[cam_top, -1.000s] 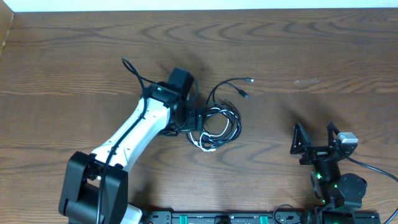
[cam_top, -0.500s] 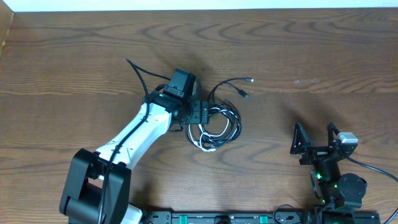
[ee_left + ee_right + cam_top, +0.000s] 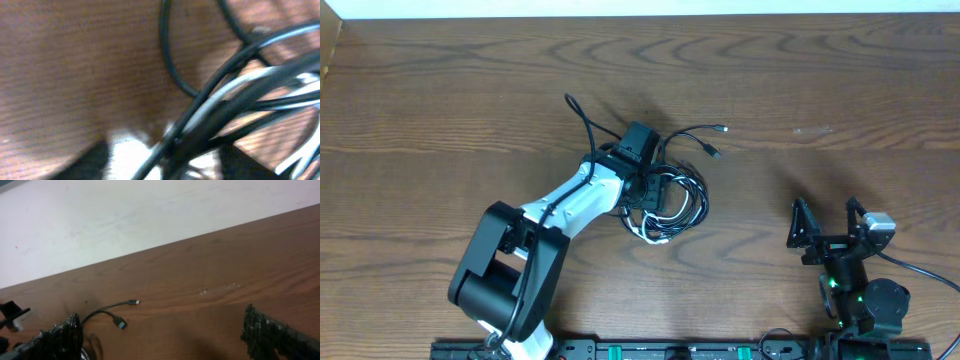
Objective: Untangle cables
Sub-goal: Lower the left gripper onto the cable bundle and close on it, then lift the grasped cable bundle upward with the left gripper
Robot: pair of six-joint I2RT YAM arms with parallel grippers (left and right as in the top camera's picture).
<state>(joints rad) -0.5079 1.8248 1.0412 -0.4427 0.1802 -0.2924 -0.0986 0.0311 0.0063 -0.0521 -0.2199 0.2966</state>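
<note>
The tangled cables lie in a heap near the middle of the desk. The left gripper sits on the heap with cords between its fingers. I cannot tell if it squeezes them. The right gripper is spread wide and holds nothing, near the desk's front edge.

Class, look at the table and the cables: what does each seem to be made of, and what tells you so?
Table: wood or wood-look laminate, matte brown; flowing grain lines show. Cables: likely plastic- or rubber-sheathed, mostly black, one white, slightly glossy; they bend in loose loops.
</note>
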